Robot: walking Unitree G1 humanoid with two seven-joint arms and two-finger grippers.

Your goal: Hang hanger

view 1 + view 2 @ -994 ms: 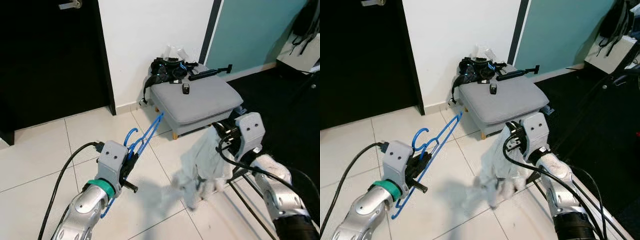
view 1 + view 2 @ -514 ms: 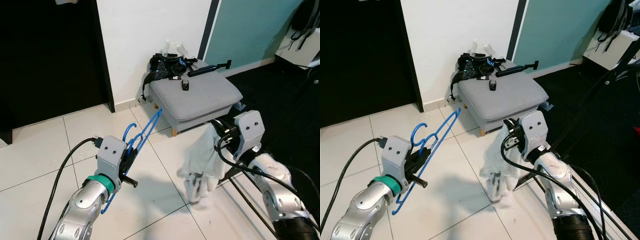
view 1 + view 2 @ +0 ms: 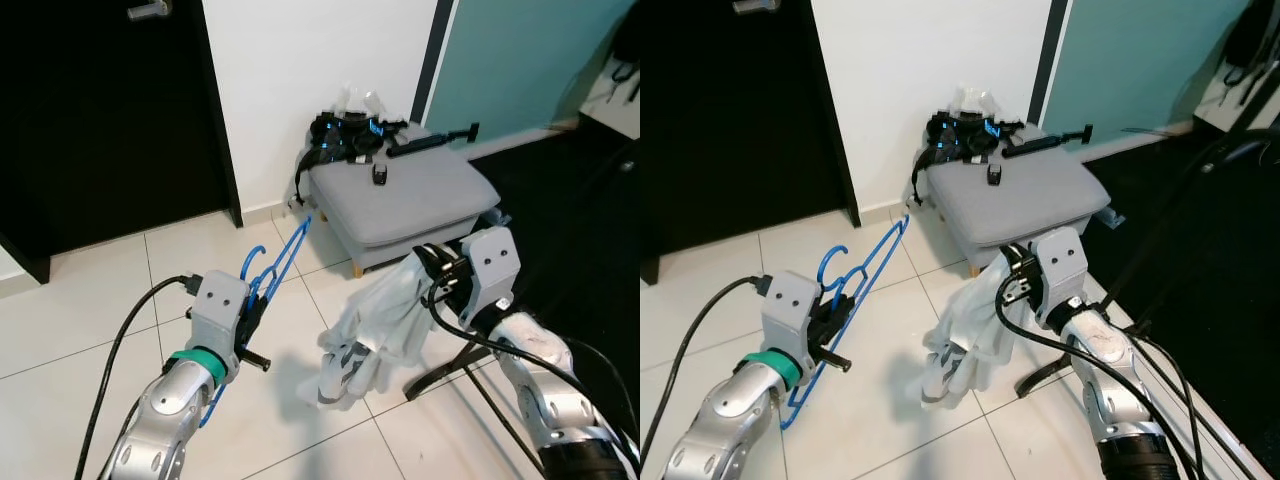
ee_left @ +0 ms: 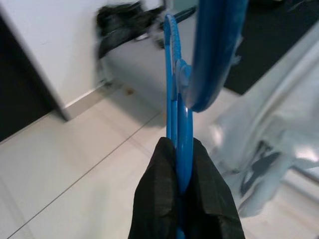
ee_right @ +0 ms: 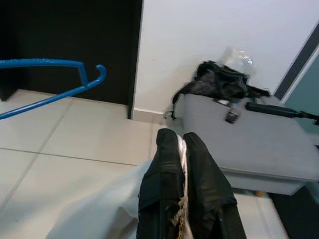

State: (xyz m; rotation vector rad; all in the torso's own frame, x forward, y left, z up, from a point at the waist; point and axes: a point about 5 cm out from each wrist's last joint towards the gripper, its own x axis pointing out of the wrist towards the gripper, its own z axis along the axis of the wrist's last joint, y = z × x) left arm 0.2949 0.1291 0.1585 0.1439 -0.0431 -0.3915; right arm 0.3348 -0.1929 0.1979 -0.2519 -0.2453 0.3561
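A blue plastic hanger (image 3: 283, 258) sticks out forward and up from my left gripper (image 4: 179, 164), which is shut on its lower bar over the tiled floor; the hook (image 3: 837, 264) curls back toward me. My right gripper (image 5: 180, 149) is shut on a white garment (image 3: 375, 325) that hangs in folds below it, its lower end near the floor. The garment is to the right of the hanger and apart from it. In the right wrist view the hanger (image 5: 55, 79) crosses in front of the dark doorway.
A grey padded stool (image 3: 410, 195) stands against the white wall ahead, with black straps and small gadgets (image 3: 350, 135) on it. A dark doorway (image 3: 110, 110) is at the left. Black rack legs (image 3: 450, 360) and a dark mat lie at the right.
The camera has shifted a little. The white garment has swung left and spread out toward the hanger. The left gripper still holds the hanger in much the same pose.
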